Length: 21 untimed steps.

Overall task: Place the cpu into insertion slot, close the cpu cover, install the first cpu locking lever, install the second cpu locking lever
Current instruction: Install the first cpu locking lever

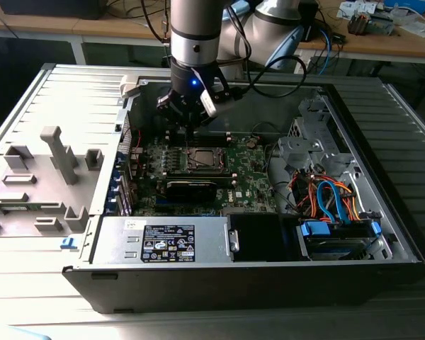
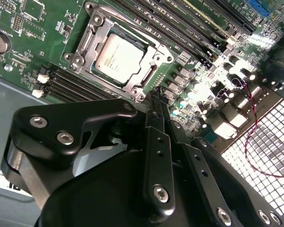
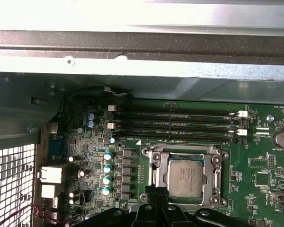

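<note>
The silvery cpu [image 2: 117, 57] lies flat in the insertion slot [image 1: 214, 164] on the green motherboard; the first wrist view shows the cpu [image 3: 184, 177] too. The dull metal cpu cover [image 2: 87, 40] lies down around the chip, which shows through its window. I cannot tell how the locking levers stand. My gripper [image 2: 154, 97] hangs just above the board beside one edge of the socket, its black fingers [image 2: 157, 142] pressed together with nothing between them. In the exterior view the gripper [image 1: 190, 131] is inside the open case, just behind the socket.
Long black memory slots [image 3: 175, 120] run beside the socket. A black block [image 1: 191, 188] sits in front of it, then the power supply [image 1: 163, 241]. Coloured cables [image 1: 326, 198] and a drive bay fill the exterior view's right. A perforated rear panel [image 2: 270, 146] is close by.
</note>
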{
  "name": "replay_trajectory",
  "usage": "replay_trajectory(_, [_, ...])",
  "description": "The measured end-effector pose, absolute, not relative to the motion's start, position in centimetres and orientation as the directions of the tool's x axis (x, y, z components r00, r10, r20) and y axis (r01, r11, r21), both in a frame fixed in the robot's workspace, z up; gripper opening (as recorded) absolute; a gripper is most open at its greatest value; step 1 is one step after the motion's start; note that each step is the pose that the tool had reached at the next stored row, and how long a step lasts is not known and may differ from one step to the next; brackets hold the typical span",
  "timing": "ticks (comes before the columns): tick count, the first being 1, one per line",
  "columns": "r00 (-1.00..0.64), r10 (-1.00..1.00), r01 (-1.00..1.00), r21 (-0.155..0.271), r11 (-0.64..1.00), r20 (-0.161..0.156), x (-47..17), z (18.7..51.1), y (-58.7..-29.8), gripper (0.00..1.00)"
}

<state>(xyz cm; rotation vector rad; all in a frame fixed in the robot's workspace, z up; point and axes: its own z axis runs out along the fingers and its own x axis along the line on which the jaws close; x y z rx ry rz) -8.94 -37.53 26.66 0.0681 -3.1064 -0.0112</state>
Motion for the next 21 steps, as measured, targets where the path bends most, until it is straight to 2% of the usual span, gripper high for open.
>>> replay_trajectory(8, [-0.998,-0.044,-0.044,0.009,0.999,0.034,-9.4,26.7,-37.5,0.11])
replay_trajectory(12, [-0.998,-0.045,-0.044,0.030,0.999,0.033,-10.3,26.7,-37.5,0.11])
replay_trajectory(21, [-0.998,-0.045,-0.044,0.031,0.999,0.033,-10.9,26.7,-36.5,0.11])
